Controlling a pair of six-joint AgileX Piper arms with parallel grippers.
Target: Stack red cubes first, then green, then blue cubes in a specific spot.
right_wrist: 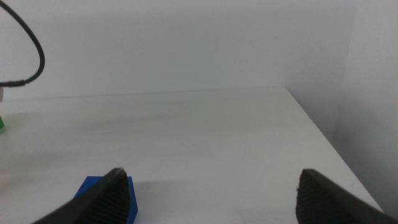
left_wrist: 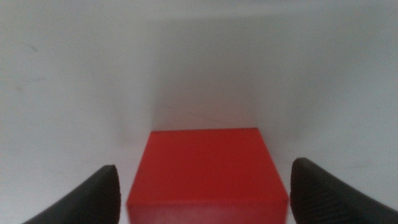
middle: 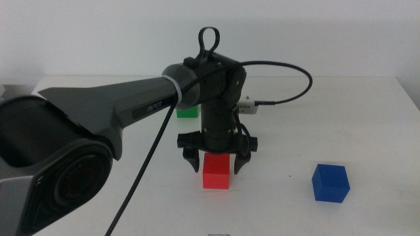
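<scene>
A white table (middle: 367, 118) seen from above and in front. The left gripper (middle: 216, 161) hangs over the red cube (middle: 217, 172) near the table's centre, its dark jaws spread wide, one at the cube's 9 o'clock and one at its 3 o'clock, neither clamped on it. The green cube (middle: 188, 113) sits at the red cube's 11 o'clock, partly hidden behind the arm. The blue cube (middle: 330, 183) rests well apart at 3 o'clock. The right gripper (right_wrist: 211, 193) waits near the blue cube, jaws spread, grasping nothing.
</scene>
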